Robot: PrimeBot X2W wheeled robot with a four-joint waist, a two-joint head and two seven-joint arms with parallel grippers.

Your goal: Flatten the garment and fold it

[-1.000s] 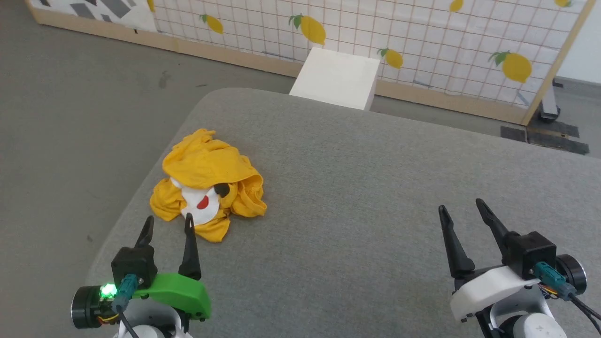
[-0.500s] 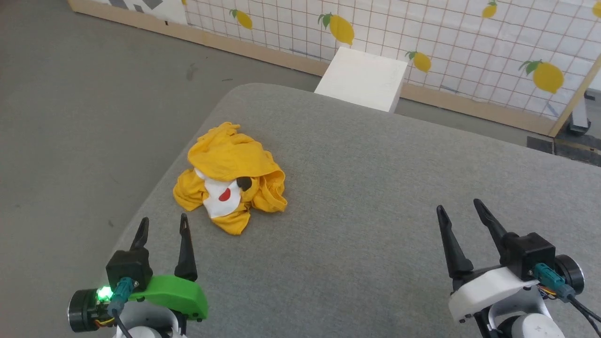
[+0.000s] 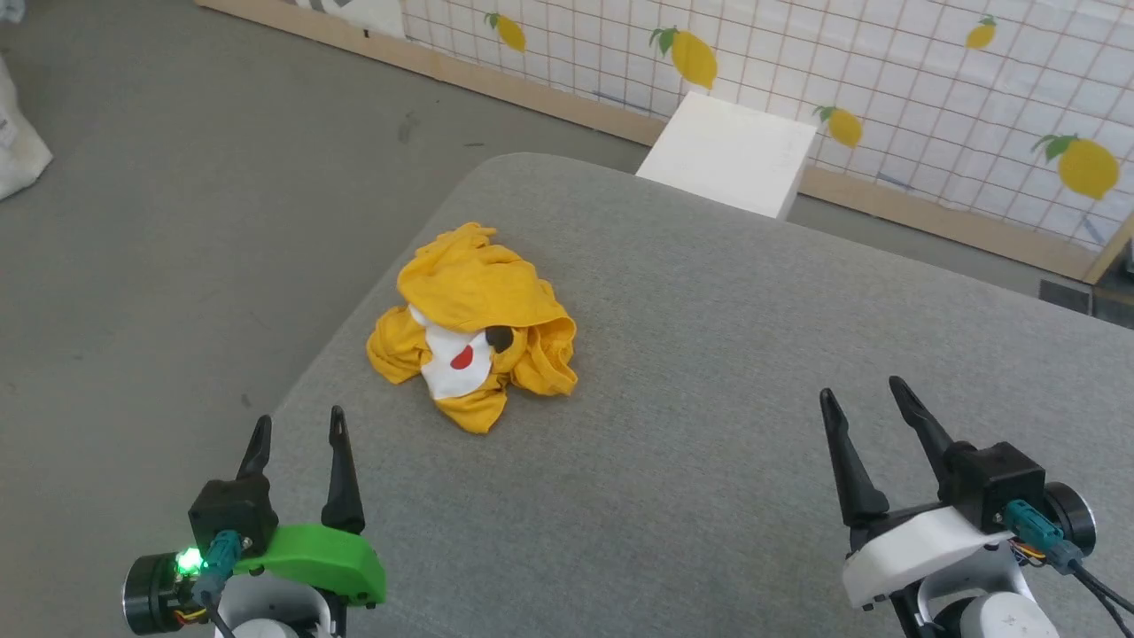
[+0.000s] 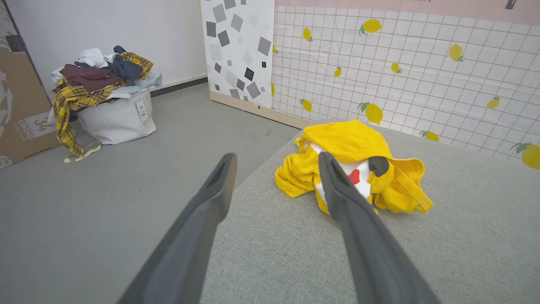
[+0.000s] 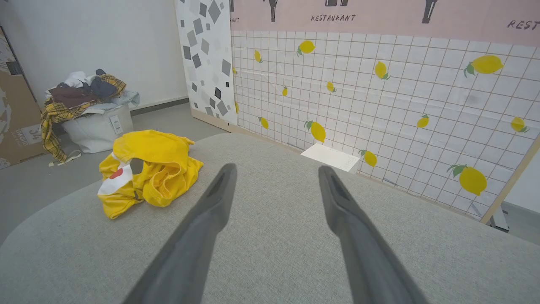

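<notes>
Head view puts the garment [image 3: 474, 297] in a crumpled heap on the grey padded surface [image 3: 709, 399], close to its left edge and not far from the rounded far corner. A scrap of the white print with a red dot shows among the yellow folds. By my reading nothing is done yet: spreading, smoothing and every fold remain.

The left tool [image 3: 299, 416] is released and empty, with the heap just ahead of it. The right tool [image 3: 861, 388] is likewise spread and empty, well apart from the cloth.

Bare surface stretches wide to the garment's right, good room for laying it flat. On its left the edge drops to the floor [image 3: 177, 221], so cloth could slip over. The white box [image 3: 726, 155] stands beyond the far edge.
</notes>
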